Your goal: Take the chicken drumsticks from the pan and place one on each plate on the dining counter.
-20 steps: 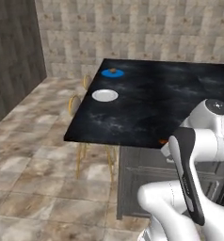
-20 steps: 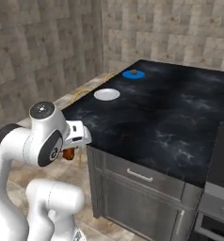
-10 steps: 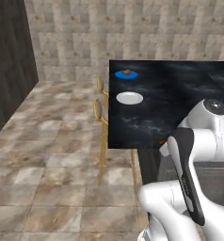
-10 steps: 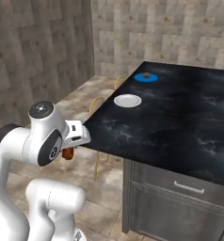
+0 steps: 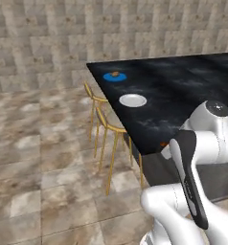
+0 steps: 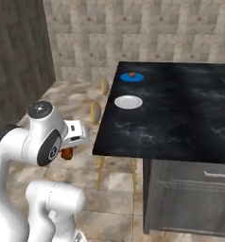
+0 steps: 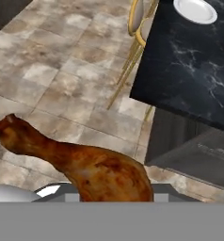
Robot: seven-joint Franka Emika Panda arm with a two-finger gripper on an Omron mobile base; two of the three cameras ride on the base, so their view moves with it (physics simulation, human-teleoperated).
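My gripper (image 6: 68, 149) is shut on a reddish-brown chicken drumstick (image 7: 92, 170), held low beside the arm, off the near left corner of the dining counter (image 6: 180, 113). In the hand view the drumstick hides the fingertips. A second drumstick (image 6: 133, 74) lies on the blue plate (image 6: 138, 77) at the counter's far left end. The white plate (image 6: 128, 101) sits bare, nearer to me along the same edge, and shows as well in the hand view, white plate (image 7: 195, 9). The pan is out of view.
Two gold metal-framed bar stools (image 5: 104, 117) stand tucked against the counter's left side, between the tiled floor (image 5: 39, 158) and the plates. Grey cabinet drawers (image 6: 190, 198) form the counter's near face. A stone wall (image 5: 87, 33) closes the back.
The base has driven, so both base views have shifted and the counter now sits further to the right. The drumstick stays held in my gripper.
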